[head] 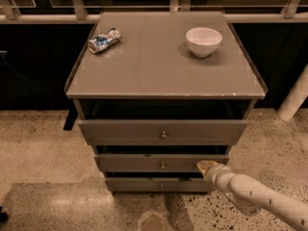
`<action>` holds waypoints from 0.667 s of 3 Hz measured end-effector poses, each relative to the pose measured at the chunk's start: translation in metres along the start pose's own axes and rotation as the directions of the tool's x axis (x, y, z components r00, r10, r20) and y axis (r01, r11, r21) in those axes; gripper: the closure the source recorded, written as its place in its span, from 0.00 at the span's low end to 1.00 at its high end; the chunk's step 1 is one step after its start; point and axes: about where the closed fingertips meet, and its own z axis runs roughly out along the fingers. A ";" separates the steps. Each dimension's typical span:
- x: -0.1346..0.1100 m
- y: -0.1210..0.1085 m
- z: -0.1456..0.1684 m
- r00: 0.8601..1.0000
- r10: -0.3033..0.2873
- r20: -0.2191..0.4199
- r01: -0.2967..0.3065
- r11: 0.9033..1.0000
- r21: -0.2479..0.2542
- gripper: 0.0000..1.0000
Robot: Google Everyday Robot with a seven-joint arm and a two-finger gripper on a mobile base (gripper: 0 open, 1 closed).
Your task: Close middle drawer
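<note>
The middle drawer (162, 163) is the grey mid-sized front with a small round knob, between a wider top drawer (163, 132) and a narrower bottom drawer (160, 185). It stands slightly out of the grey cabinet, with a dark gap above its front. My gripper (207, 166) comes in from the lower right on a white arm (255, 196). Its yellowish tip looks shut and presses against the right end of the middle drawer's front.
The top drawer is pulled out, with a dark opening under the cabinet top (144, 66). On the top stand a white bowl (203, 41) and a crushed drink can (104, 40). A speckled floor (43, 143) lies around, with a railing and dark windows behind and a white post (294, 97) at right.
</note>
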 end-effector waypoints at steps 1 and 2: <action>0.000 -0.003 0.002 1.000 -0.003 -0.008 0.003 1.000 0.008 1.00; 0.007 -0.003 0.000 0.999 0.024 -0.034 -0.025 0.999 -0.032 1.00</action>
